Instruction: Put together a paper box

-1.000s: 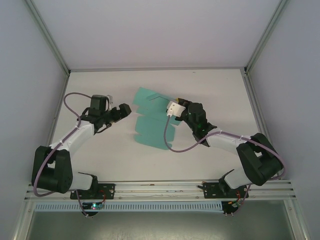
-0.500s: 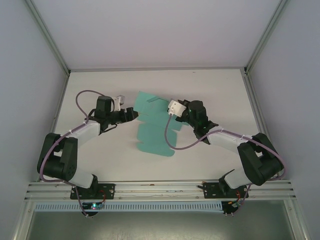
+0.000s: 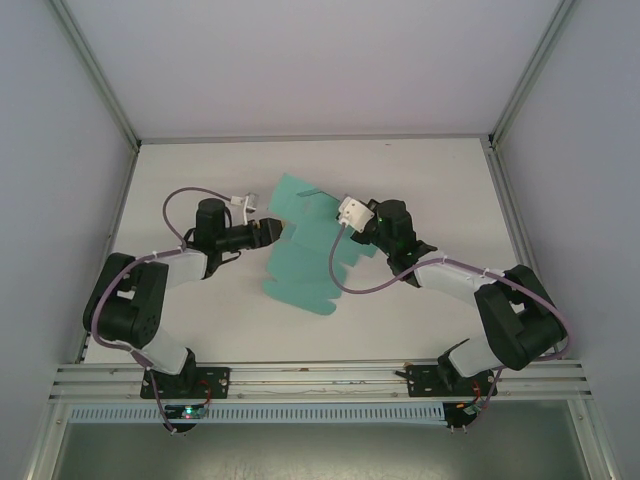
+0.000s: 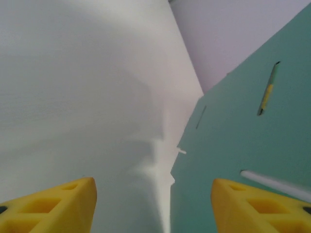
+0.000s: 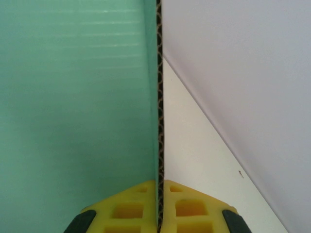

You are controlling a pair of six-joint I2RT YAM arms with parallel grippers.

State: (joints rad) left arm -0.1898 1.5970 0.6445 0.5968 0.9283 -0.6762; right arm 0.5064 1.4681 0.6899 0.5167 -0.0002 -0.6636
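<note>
The paper box [image 3: 298,262] is a flat teal die-cut sheet with flaps, lying mid-table with its right side lifted. My right gripper [image 3: 347,233] is shut on that right edge. In the right wrist view the corrugated edge of the paper box [image 5: 73,121] runs straight up from between the closed yellow pads [image 5: 136,208] of the right gripper [image 5: 159,206]. My left gripper [image 3: 274,232] is at the sheet's upper left edge. In the left wrist view the left gripper [image 4: 154,208] is open, and the notched edge of the paper box [image 4: 243,145] lies between its yellow fingertips [image 4: 53,206].
The white table [image 3: 440,180] is walled by pale panels with metal corner posts [image 3: 95,75]. Purple cables loop off both wrists, the right one [image 3: 335,270] crossing over the sheet. A slotted rail [image 3: 320,375] runs along the near edge by the arm bases.
My left gripper has moved right to the sheet's left edge and its jaws have narrowed. The sheet has swung slightly, its near end moving left. The right gripper has kept its grip.
</note>
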